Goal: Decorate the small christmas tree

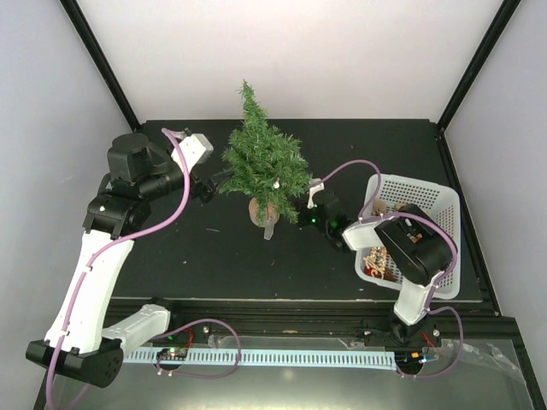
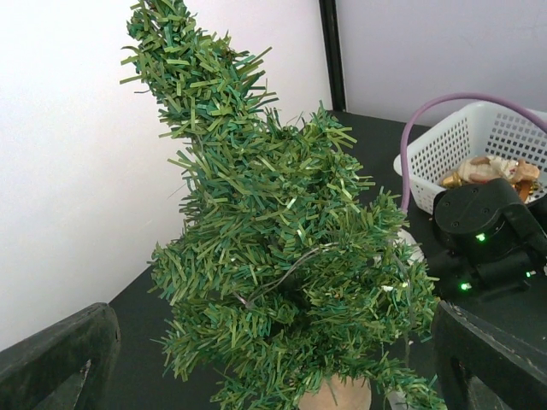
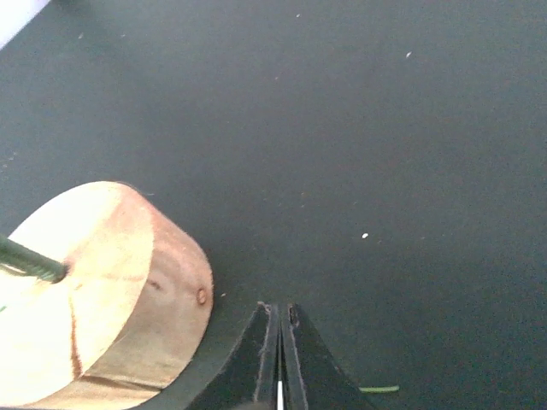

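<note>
From above, a white basket [image 1: 419, 192] holding ornaments sits at the right of the black table [image 1: 214, 256]. The small christmas tree [image 1: 263, 166] stands mid-table, between the left gripper [image 1: 212, 184] and the right gripper [image 1: 314, 205]. In the left wrist view, bristly green branches, the crown bent left, fill the gap between wide-spread jaws. In the right wrist view, the jaws are pressed together just beside the light-wood base [image 3: 102, 290].

From above, the tree [image 1: 263, 162] hid the fingertips of my left hand [image 1: 214, 184] and part of its own wood base [image 1: 259, 210]. The camera on my right hand [image 3: 280, 342] cut that base off at the left and bottom edges. A white sliver [image 3: 279, 395] between the closed fingers was too thin to name. What lay in the basket [image 1: 417, 183] was too small to tell.
</note>
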Robot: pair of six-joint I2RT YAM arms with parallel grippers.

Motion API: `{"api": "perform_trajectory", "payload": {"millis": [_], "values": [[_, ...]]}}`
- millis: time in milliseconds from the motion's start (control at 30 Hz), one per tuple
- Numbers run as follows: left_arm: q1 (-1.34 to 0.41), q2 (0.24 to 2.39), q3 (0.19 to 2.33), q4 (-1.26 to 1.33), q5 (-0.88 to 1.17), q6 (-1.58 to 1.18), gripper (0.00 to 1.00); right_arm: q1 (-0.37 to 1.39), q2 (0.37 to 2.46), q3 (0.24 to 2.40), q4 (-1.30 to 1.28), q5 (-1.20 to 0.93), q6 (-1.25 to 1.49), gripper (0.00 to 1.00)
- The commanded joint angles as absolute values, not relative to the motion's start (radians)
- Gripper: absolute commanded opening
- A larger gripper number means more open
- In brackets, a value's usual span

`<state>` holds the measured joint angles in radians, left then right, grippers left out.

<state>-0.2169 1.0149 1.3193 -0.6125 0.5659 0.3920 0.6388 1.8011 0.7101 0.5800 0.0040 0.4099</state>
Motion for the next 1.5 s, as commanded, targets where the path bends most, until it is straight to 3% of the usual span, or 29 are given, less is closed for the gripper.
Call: {"api": "perform_trajectory", "payload": {"millis": [0, 233, 433, 800, 1467], "values": [[-0.209, 1.015, 1.325, -0.600, 0.587, 0.398, 0.99, 0.636, 1.807, 0.719, 0.617, 0.089, 0.434, 0.01], [-0.207, 1.014, 1.325, -0.602, 0.590, 0.397, 0.99, 0.634, 1.671, 0.625, 0.580, 0.174, 0.397, 0.01], [-0.207, 1.007, 1.332, -0.607, 0.588, 0.391, 0.99, 0.635, 1.490, 0.636, 0.389, 0.296, 0.327, 0.01], [-0.207, 0.989, 1.331, -0.607, 0.579, 0.388, 0.99, 0.635, 1.260, 0.885, 0.026, 0.422, 0.206, 0.01], [-0.207, 0.978, 1.304, -0.596, 0.568, 0.393, 0.99, 0.636, 0.957, 1.064, -0.184, 0.383, 0.183, 0.01]]}}
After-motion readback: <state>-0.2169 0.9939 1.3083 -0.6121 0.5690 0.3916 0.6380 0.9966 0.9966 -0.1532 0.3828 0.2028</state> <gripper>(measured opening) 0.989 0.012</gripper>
